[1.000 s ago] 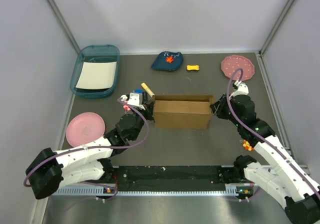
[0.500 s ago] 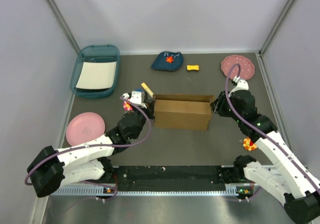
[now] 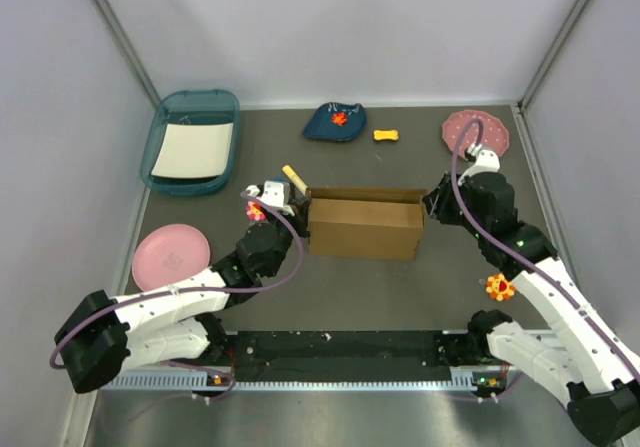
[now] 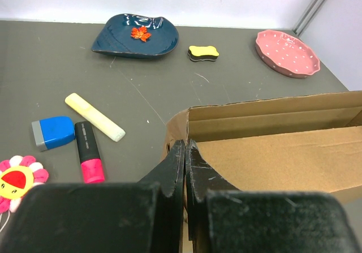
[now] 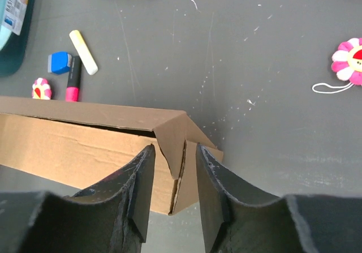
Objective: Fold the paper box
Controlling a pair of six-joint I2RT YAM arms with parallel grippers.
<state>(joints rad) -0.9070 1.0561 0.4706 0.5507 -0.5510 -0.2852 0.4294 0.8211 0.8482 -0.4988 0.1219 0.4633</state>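
The paper box point(image 3: 365, 229) is a brown cardboard trough lying crosswise in the middle of the table, top open. My left gripper point(image 3: 297, 205) is at its left end. In the left wrist view the fingers point(image 4: 185, 145) are pressed together, with the edge of the box's point(image 4: 271, 157) left end flap running into the seam. My right gripper point(image 3: 432, 210) is at the right end. In the right wrist view it stands open point(image 5: 172, 148), its fingers either side of the folded end flap of the box point(image 5: 73, 145) with gaps showing.
A yellow highlighter point(image 4: 94, 116), blue eraser point(image 4: 52, 132), pink marker point(image 4: 87, 159) and flower toy point(image 4: 17, 176) lie left of the box. Teal tray point(image 3: 160, 137), pink plate point(image 3: 170, 252), blue dish point(image 3: 335, 120), yellow sponge point(image 3: 386, 135), dotted plate point(image 3: 475, 132); another flower toy point(image 3: 497, 287) lies near right.
My right gripper has opened its jaws at the box's right end flap and its wrist has shifted slightly toward the far side. The left gripper stays shut in place.
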